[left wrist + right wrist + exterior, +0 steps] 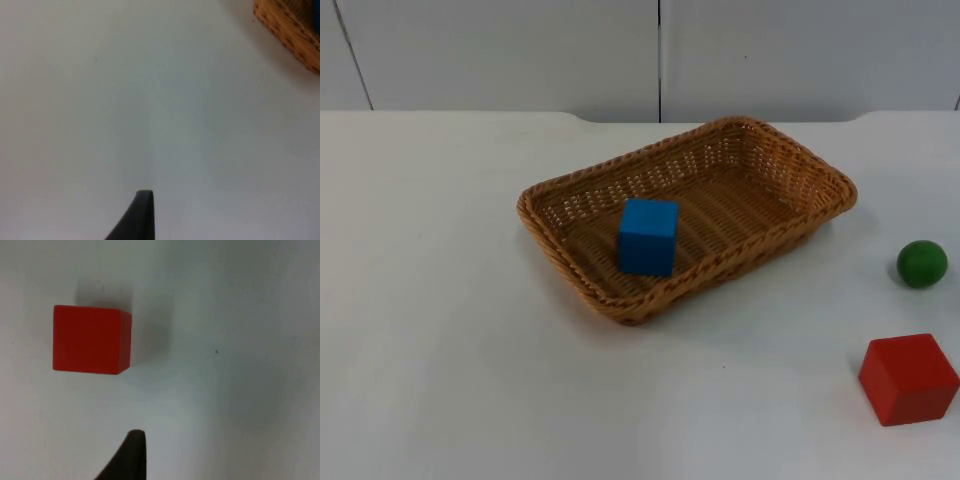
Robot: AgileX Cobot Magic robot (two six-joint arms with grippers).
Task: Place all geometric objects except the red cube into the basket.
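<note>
Wicker basket [775, 160] mid-bench, holds blue cube [647, 236]. Green ball [921, 263] and red cube [908, 378] right, on bench [440, 330]. Left end effector [142, 210], right end effector [131, 452]: aperture cannot tell.

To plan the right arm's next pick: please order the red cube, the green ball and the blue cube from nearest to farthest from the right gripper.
1. red cube: on the table just ahead of the right gripper, by the right wrist view.
2. green ball: near the red cube, at the top view's right edge.
3. blue cube: inside the basket, mid-table, farthest.
</note>
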